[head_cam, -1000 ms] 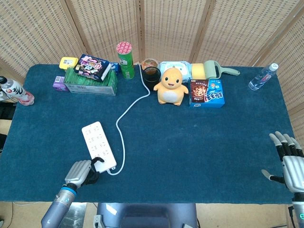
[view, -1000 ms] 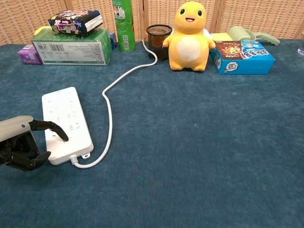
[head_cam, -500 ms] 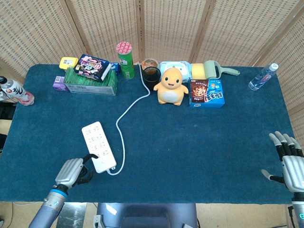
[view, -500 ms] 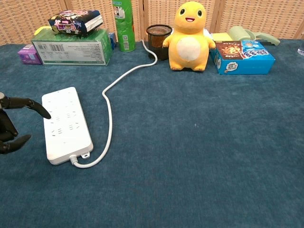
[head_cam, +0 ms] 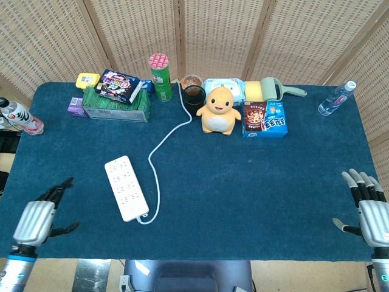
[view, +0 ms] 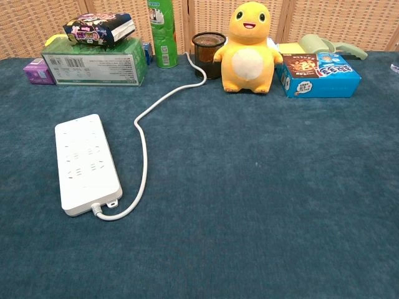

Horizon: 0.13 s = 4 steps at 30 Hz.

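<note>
A blue-carpeted surface (head_cam: pixel 243 201) carries a white power strip (head_cam: pixel 126 187); its cord (head_cam: pixel 159 146) runs back toward the yellow plush toy (head_cam: pixel 219 110), blue box (head_cam: pixel 264 119) and green carton (head_cam: pixel 115 104).

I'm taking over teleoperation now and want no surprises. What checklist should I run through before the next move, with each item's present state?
1. Left robot hand holds nothing, fingers apart: ok.
2. Right robot hand holds nothing, fingers spread: ok.
3. Power strip lies flat on the blue cloth, apart from both hands: ok.
4. White cord runs free from the strip toward the dark cup: ok; where it ends, cannot tell.
5. Both hands visible in the chest view: not ok, only the head view shows them.
6. Yellow plush toy upright: ok.
</note>
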Available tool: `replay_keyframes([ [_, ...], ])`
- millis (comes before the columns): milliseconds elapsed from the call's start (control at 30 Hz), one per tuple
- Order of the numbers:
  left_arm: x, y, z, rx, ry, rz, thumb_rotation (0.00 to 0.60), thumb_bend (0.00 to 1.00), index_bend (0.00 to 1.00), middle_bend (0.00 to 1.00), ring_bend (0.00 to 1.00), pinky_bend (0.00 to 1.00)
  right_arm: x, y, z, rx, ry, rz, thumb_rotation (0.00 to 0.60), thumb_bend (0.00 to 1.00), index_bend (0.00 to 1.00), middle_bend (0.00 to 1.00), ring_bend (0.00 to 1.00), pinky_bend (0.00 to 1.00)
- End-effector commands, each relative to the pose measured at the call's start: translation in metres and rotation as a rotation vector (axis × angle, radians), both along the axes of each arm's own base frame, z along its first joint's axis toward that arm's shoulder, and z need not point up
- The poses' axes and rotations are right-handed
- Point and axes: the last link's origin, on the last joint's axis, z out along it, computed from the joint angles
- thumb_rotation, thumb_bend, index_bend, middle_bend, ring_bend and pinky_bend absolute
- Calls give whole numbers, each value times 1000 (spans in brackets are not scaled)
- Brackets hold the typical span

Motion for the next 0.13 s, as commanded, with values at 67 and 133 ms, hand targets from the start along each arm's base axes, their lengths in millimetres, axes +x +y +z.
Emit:
replay_keyframes([
  [67, -29, -20, 33, 124, 115, 31, 600, 70, 0, 0, 0, 153, 2, 1, -1, -9, 11, 14, 600, 0, 36, 22, 5, 0],
  [133, -30, -20, 34, 127, 113, 40, 600, 71, 0, 0, 0, 148, 2, 0, 0, -14, 14, 14, 600, 0, 36, 22, 5, 0],
])
